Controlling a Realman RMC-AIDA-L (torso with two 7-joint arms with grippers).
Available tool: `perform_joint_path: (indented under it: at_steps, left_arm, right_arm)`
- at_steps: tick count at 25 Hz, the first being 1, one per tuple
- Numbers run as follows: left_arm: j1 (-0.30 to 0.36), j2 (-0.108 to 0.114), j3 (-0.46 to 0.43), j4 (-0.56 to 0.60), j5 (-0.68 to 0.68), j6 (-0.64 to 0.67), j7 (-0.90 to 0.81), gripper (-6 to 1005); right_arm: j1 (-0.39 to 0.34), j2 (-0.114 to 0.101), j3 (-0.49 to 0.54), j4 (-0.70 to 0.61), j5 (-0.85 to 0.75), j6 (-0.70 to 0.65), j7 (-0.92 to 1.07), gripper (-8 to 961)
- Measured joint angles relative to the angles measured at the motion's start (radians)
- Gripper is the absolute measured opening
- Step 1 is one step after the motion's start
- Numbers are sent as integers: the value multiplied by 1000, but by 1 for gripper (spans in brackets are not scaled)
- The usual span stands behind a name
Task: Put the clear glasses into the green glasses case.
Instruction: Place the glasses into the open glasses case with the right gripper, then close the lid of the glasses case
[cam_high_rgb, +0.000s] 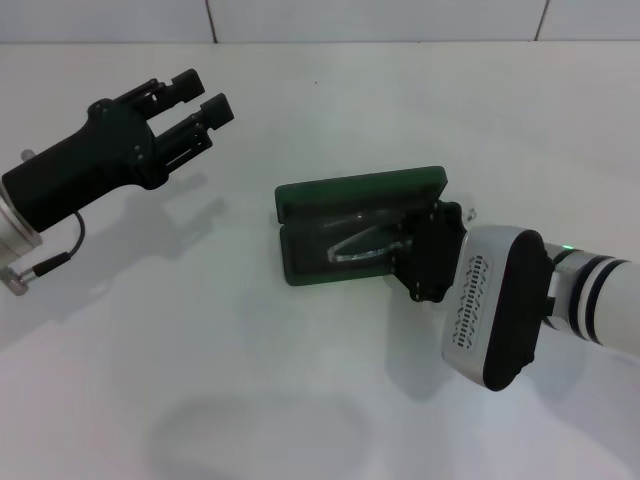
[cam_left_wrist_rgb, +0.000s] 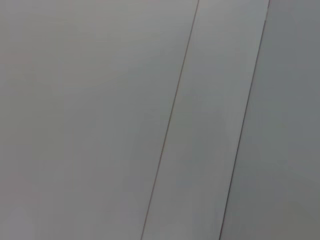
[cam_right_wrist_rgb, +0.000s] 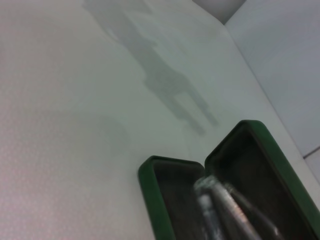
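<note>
The green glasses case lies open in the middle of the white table, lid tipped back toward the far side. The clear glasses rest in its lower half. In the right wrist view the glasses show as blurred clear bars running from the case toward the camera. My right gripper sits at the right end of the case, over the end of the glasses; its grip is hidden. My left gripper hangs open and empty above the table at the far left, well away from the case.
The white table spreads all around the case. A tiled wall runs along the far edge. The left wrist view shows only pale panels with thin seams.
</note>
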Motion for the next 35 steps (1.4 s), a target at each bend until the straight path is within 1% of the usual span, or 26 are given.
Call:
perform_joint_path:
  at_steps: [3, 10, 19, 28, 30, 32, 33, 35]
  left_arm:
    - [0, 0, 0, 0, 0, 0, 0, 556]
    - [0, -2, 0, 0, 0, 0, 4, 557]
    - [6, 0, 0, 4, 0, 0, 4, 559]
    - [12, 3, 0, 7, 1, 3, 5, 560]
    - [14, 3, 0, 7, 1, 3, 5, 560]
    - [16, 3, -1, 8, 1, 3, 3, 560]
    - [17, 4, -2, 8, 1, 3, 2, 561]
    - [21, 4, -6, 7, -2, 3, -1, 561]
  right_arm:
    - [2, 0, -8, 1, 0, 6, 0, 209]
    - [7, 2, -58, 8, 11, 75, 5, 222]
    - [12, 2, -97, 0, 14, 77, 7, 255]
    - [12, 1, -101, -5, 14, 77, 8, 288]
    - [9, 0, -101, -14, 14, 60, 8, 296]
    - [7, -2, -86, -34, 18, 3, 8, 303]
    - [6, -3, -77, -41, 21, -24, 8, 348]
    - [4, -5, -29, -61, 38, -139, 8, 438]
